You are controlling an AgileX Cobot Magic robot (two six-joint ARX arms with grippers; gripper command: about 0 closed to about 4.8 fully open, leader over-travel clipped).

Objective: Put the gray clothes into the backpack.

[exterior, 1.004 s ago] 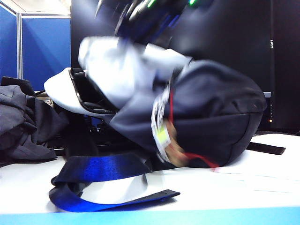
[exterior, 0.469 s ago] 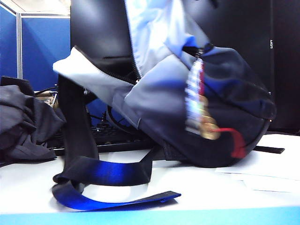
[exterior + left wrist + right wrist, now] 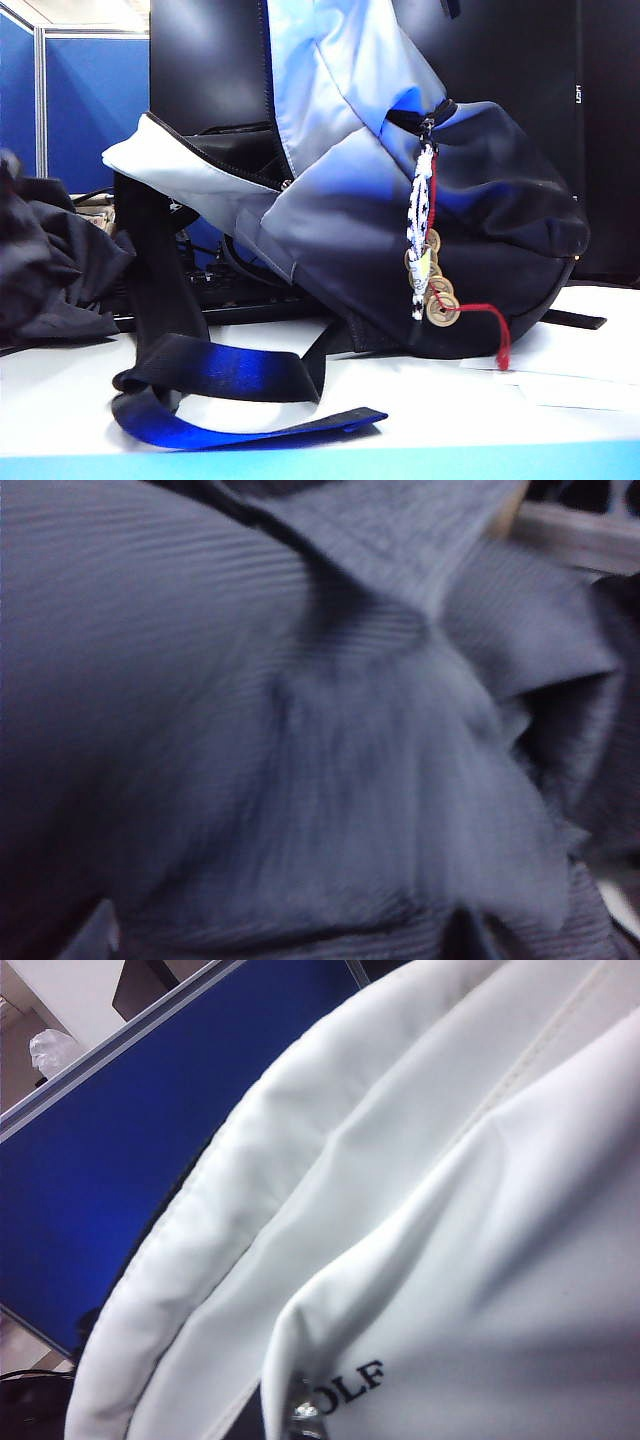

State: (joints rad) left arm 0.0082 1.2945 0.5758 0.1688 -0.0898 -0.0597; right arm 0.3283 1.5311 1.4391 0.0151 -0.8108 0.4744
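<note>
- The backpack (image 3: pixel 400 230) sits on the white tabletop (image 3: pixel 560 400), its pale front panel pulled up out of the top of the exterior view, mouth gaping.
- The gray clothes (image 3: pixel 45 265) lie heaped left of it.
- My left pincer: wide open, ribbed cloth (image 3: pixel 300 730) fills its camera.
- My right pincer: pressed together, white panel (image 3: pixel 450 1210) close before its camera.
</note>
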